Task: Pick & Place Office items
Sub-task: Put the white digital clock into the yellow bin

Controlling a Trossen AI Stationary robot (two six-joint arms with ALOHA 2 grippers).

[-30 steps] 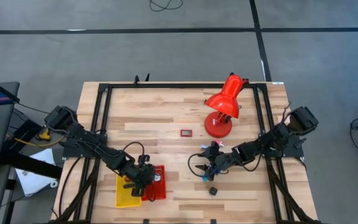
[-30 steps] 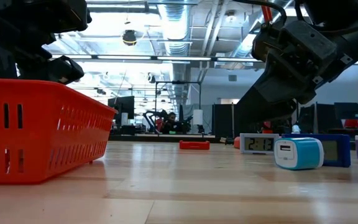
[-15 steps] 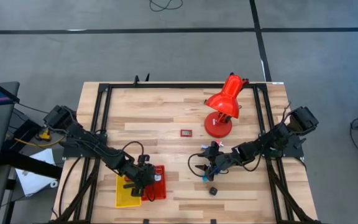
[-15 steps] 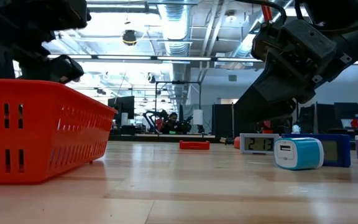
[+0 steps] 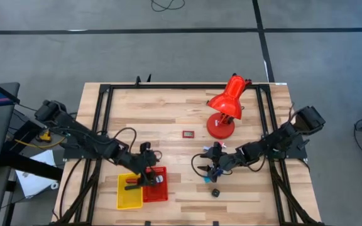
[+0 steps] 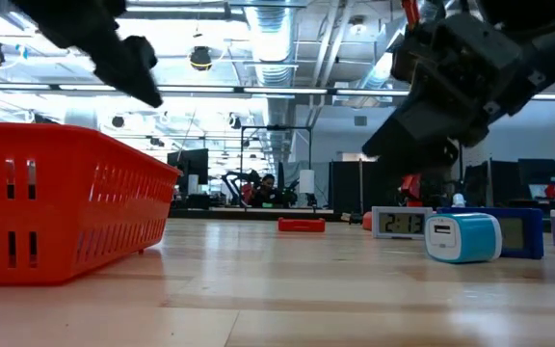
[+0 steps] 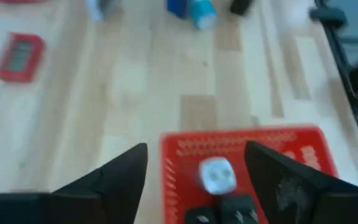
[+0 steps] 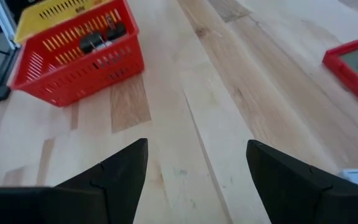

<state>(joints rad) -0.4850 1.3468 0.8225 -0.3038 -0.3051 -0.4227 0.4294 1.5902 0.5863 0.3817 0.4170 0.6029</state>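
My left gripper point(image 5: 147, 168) hangs open over the far edge of the red tray point(image 5: 156, 189). In the left wrist view a silver-white round piece point(image 7: 217, 175) and a black piece point(image 7: 230, 208) lie in that tray, below the gripper point(image 7: 195, 167). My right gripper point(image 5: 213, 164) is open above bare wood, and nothing sits between its fingers point(image 8: 197, 163). A blue-and-white block point(image 6: 462, 237) rests on the table close to it, beside a black piece point(image 5: 215, 193). A small red clock point(image 5: 188, 133) lies flat farther off.
A yellow tray point(image 5: 129, 192) adjoins the red tray on its left. The large red desk lamp point(image 5: 225, 108) stands on the far right part of the table. A small grey clock point(image 6: 402, 222) stands behind the blue block. Black frame rails point(image 5: 102, 116) run along the table's sides.
My left gripper has risen from low over the trays and drawn a little toward the table's far edge; its arm has swung with it. The trays and the loose pieces have stayed where they were.
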